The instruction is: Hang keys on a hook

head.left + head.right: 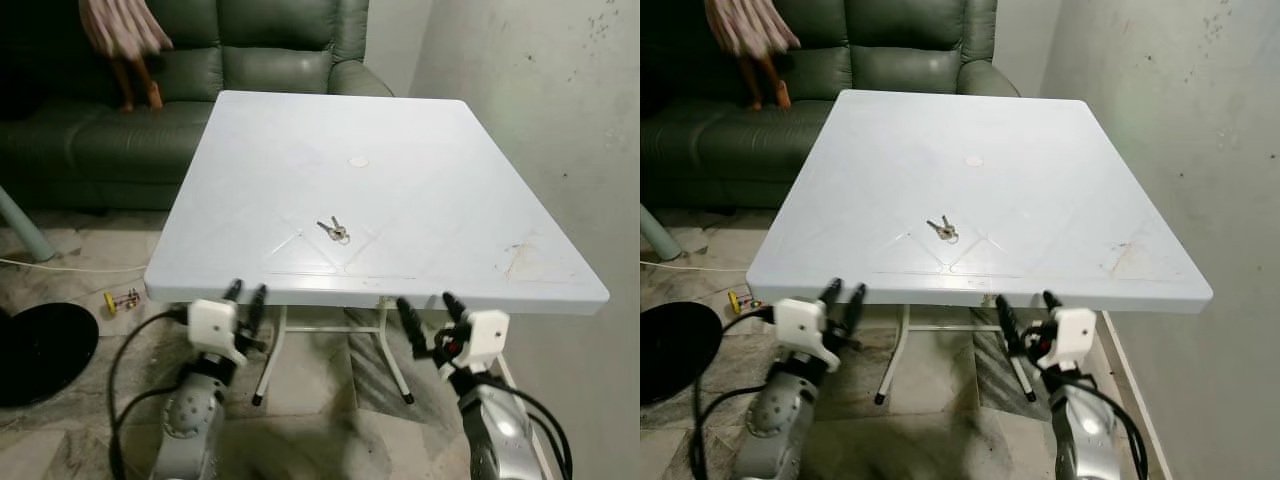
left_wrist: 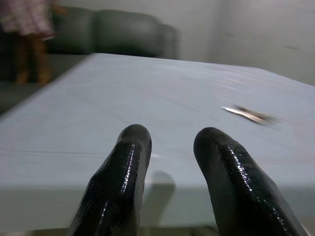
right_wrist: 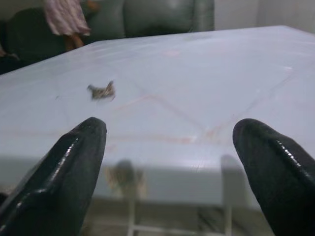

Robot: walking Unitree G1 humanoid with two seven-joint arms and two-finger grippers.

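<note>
A small bunch of keys (image 1: 334, 230) lies flat on the white square table (image 1: 400, 140), near the middle of its front half. Both grippers are held up just in front of the table's near edge. My left gripper (image 1: 245, 292) sits to the left of the keys, its fingers (image 2: 125, 167) a small gap apart with nothing between them. My right gripper (image 1: 428, 303) is to the right of the keys, its fingers (image 3: 81, 152) spread wide and empty. The keys (image 3: 102, 91) appear ahead on the tabletop in the right wrist view.
A dark green sofa (image 1: 200, 80) stands behind the table, and a person (image 1: 122, 40) in a pink skirt stands on it at the far left. A grey wall (image 1: 560, 120) runs along the right. A black round object (image 1: 40, 350) and cables lie on the floor at left.
</note>
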